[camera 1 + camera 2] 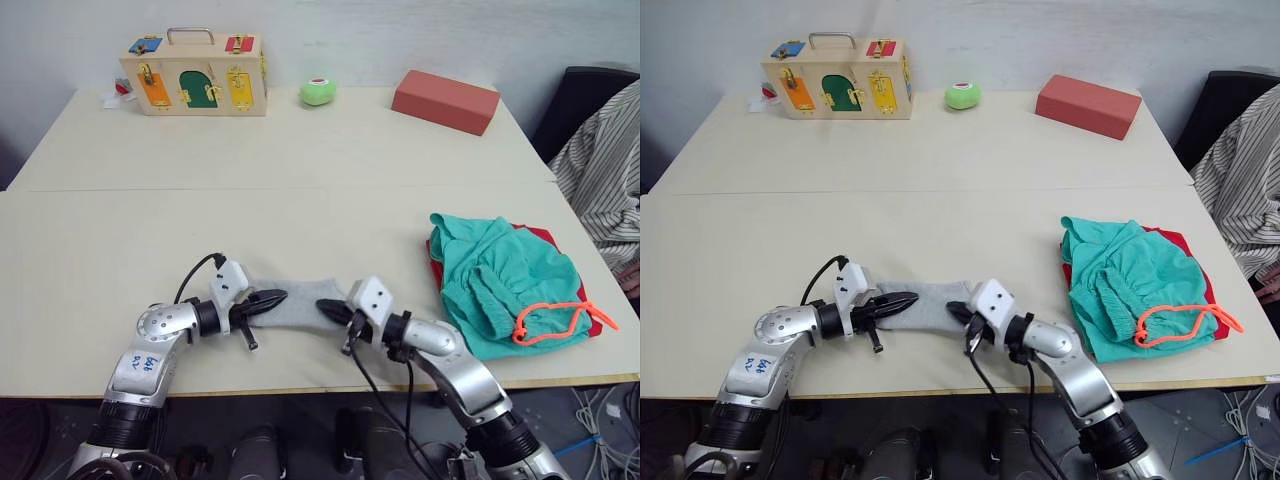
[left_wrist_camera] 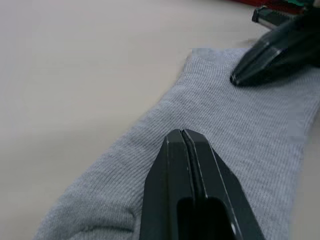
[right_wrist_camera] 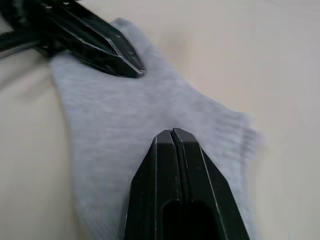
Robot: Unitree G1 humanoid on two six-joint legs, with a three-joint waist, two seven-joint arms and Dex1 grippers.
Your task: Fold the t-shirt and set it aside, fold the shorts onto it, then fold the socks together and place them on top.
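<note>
The light grey socks lie stretched flat near the table's front edge, between my two grippers. My left gripper is shut with its tips on the socks' left end. At the right end my right gripper is shut with its tips on the cloth. The two grippers point at each other, a short gap apart. At the right of the table the teal-green shorts, with an orange-pink drawstring, lie folded on the red t-shirt, of which just the edges show.
At the back of the table stand a wooden latch box, a small green object and a red box. A person's striped sleeve and a black chair are past the right edge.
</note>
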